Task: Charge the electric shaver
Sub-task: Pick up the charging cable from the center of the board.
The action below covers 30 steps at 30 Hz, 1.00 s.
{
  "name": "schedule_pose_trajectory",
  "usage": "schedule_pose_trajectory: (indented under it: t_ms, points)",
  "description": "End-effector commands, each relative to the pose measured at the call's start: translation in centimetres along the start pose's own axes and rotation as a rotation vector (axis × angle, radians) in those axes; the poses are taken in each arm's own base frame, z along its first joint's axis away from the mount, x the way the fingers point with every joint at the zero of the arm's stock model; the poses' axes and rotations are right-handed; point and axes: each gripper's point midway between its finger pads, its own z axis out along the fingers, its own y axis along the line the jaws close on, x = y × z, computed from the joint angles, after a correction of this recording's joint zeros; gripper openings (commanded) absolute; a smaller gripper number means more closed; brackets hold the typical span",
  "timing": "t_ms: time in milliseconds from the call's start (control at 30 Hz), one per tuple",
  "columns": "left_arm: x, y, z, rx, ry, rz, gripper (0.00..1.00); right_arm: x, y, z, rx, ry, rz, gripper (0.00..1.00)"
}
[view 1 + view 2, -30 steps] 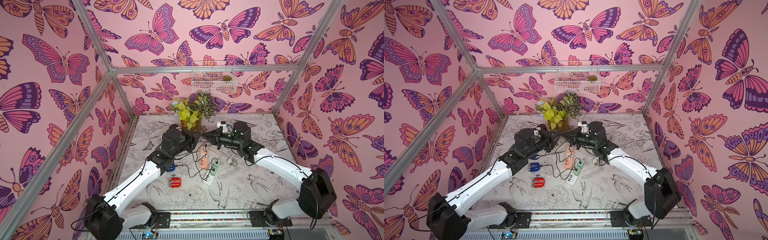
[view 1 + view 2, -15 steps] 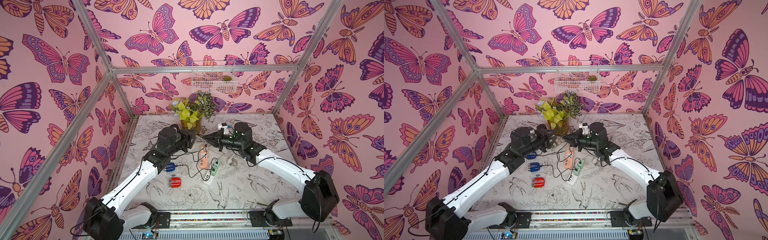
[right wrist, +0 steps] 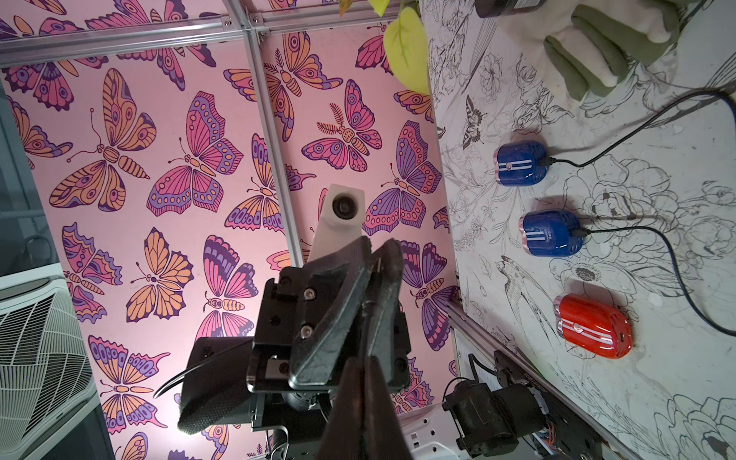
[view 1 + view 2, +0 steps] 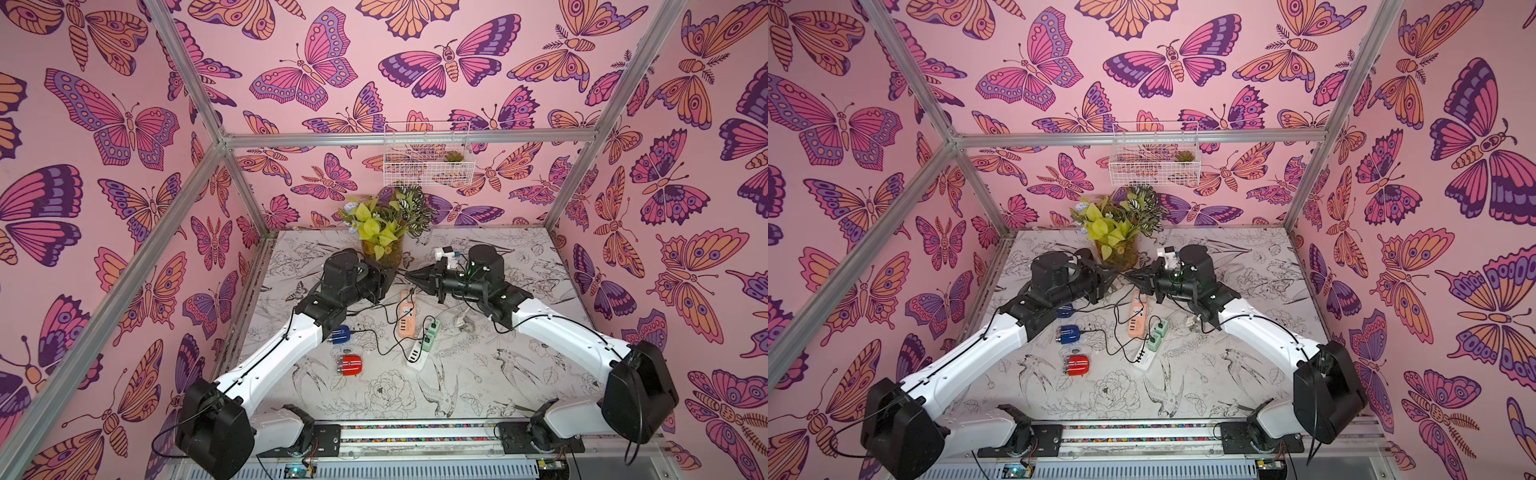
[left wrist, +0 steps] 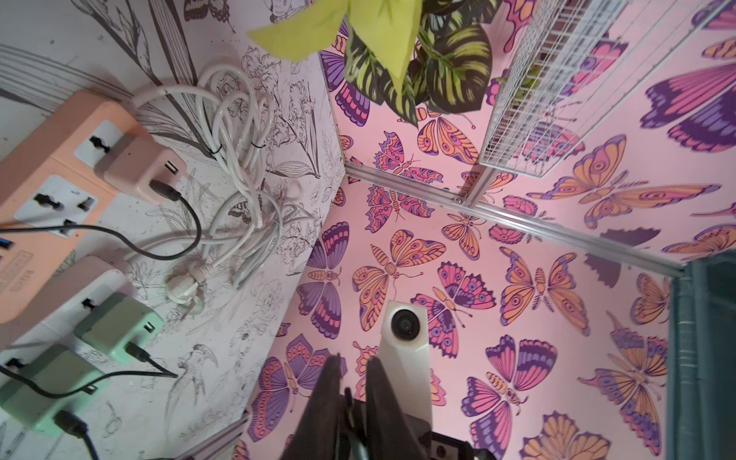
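The red electric shaver (image 4: 350,365) (image 3: 593,332) lies on the table with no cable in it. Two blue shavers (image 4: 1070,333) (image 4: 1065,311) lie beyond it, each with a black cable plugged in. Both grippers hang tip to tip above the table in front of the vase. My right gripper (image 4: 410,275) (image 3: 360,382) is shut on a thin black cable (image 3: 365,308). My left gripper (image 4: 395,277) (image 5: 352,370) faces it, closed on the cable's small plug end (image 3: 378,263), with a narrow gap left between its fingers.
A vase of leaves (image 4: 382,249) stands right behind the grippers. Below them lie a peach power strip (image 4: 407,316) with a pink adapter (image 5: 139,171), a white strip with green adapters (image 4: 430,332), a coiled white cord (image 5: 239,159) and loose black cables. A wire basket (image 4: 428,153) hangs on the back wall.
The left gripper drew back to the left with its jaws wider, then came forward again to the right gripper's tips and closed. The right arm has barely moved.
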Motion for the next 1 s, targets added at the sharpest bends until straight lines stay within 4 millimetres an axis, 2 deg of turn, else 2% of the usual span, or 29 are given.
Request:
schedule_pose_trajectory:
  t_ms: [0, 133, 333, 467, 567, 767, 967]
  points:
    - [0.1, -1.0, 0.0, 0.032, 0.007, 0.025, 0.1, 0.3, 0.7, -0.5, -0.025, 0.005, -0.022, 0.0]
    - [0.0, -0.8, -0.1, 0.029, 0.0, 0.02, 0.01, 0.3, 0.7, -0.6, -0.024, 0.003, -0.024, 0.0]
    - [0.0, -1.0, -0.3, 0.035, -0.001, 0.023, 0.0, 0.0, 0.3, -0.7, -0.014, -0.017, -0.015, 0.0]
    - [0.1, -1.1, -0.2, 0.035, 0.004, 0.011, 0.0, -0.1, 0.4, -0.3, -0.024, -0.023, 0.0, 0.21]
    - [0.2, -1.2, -0.1, 0.036, 0.005, 0.012, 0.0, 0.0, 0.6, 0.5, -0.047, -0.013, 0.016, 0.28]
    - [0.4, -1.0, 0.1, 0.033, 0.01, 0.006, 0.0, -0.7, 0.9, 1.3, -0.071, -0.028, 0.035, 0.29]
    - [0.5, -1.2, 0.1, 0.045, 0.009, 0.005, 0.0, -1.1, 0.2, 2.0, -0.062, -0.024, 0.066, 0.22]
